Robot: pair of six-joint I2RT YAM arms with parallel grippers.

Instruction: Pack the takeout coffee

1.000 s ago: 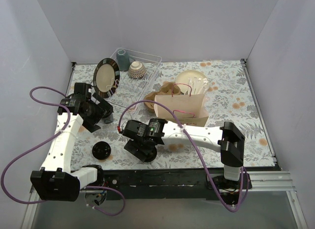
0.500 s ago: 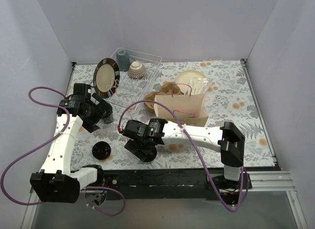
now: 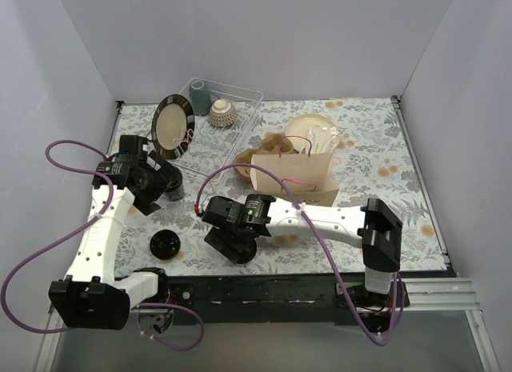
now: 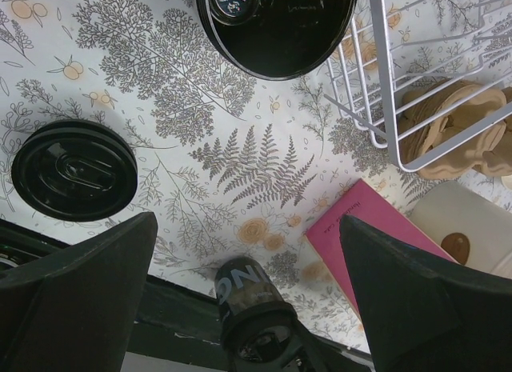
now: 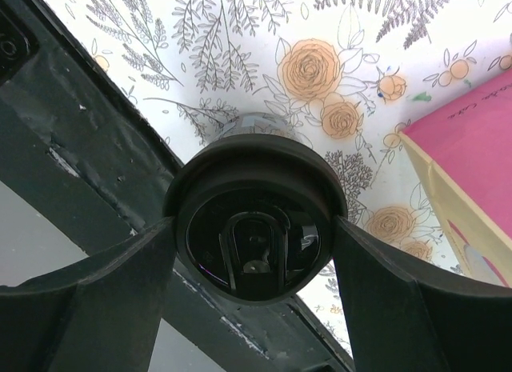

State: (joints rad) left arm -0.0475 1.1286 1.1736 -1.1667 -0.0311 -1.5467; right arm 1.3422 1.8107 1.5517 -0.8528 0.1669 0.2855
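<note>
A takeout coffee cup [image 5: 254, 204] with a round black lid stands at the table's front edge. My right gripper [image 5: 254, 228] is shut on it, with both fingers pressed against the lid's rim. In the left wrist view this cup [image 4: 244, 288] looks dark, with white lettering. A second black-lidded cup [image 3: 175, 188] stands just beside my left gripper [image 3: 160, 186]. The left gripper [image 4: 246, 222] is wide open over bare tablecloth, and that cup's lid [image 4: 276, 28] lies beyond its fingertips. A brown paper bag [image 3: 294, 176] stands upright right of centre.
A loose flat black lid [image 3: 164, 244] lies near the front edge, left of my right gripper [image 3: 232, 248]. A wire rack [image 3: 228, 108] at the back holds a plate, a grey cup and a bowl. A cardboard cup carrier [image 3: 268, 144] and a white plate [image 3: 312, 132] sit behind the bag.
The right arm has shifted slightly to the right with its gripper still around the cup. The left arm has hardly moved.
</note>
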